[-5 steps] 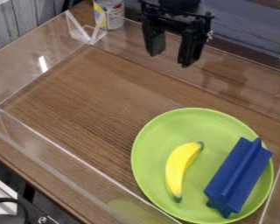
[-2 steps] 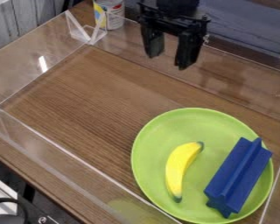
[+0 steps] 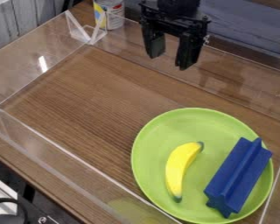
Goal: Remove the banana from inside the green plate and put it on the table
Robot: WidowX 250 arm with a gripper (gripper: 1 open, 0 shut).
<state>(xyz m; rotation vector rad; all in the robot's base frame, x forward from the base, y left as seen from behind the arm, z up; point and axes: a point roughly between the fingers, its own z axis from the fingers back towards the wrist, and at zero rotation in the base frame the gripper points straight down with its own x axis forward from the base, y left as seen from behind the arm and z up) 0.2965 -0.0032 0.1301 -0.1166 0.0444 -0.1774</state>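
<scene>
1. Camera view: the banana (image 3: 182, 169) lies inside the green plate (image 3: 160, 133), beside a blue block (image 3: 237, 178).
2. The gripper (image 3: 168, 47) hangs with jaws apart, empty, well apart from the plate.
3. Pending: reach, grasp, lift, placement on the tabletop (image 3: 95, 96).

A brown wooden table (image 3: 95, 105) is ringed by clear acrylic walls (image 3: 38, 162) along its edges, which block entry from the sides. The left and middle of the table are bare wood, open from above. Near the right front corner sits a green plate (image 3: 149, 153). On it, a banana (image 3: 181, 170) lies close beside a blue block (image 3: 238, 177), leaving only a narrow gap between them.
</scene>
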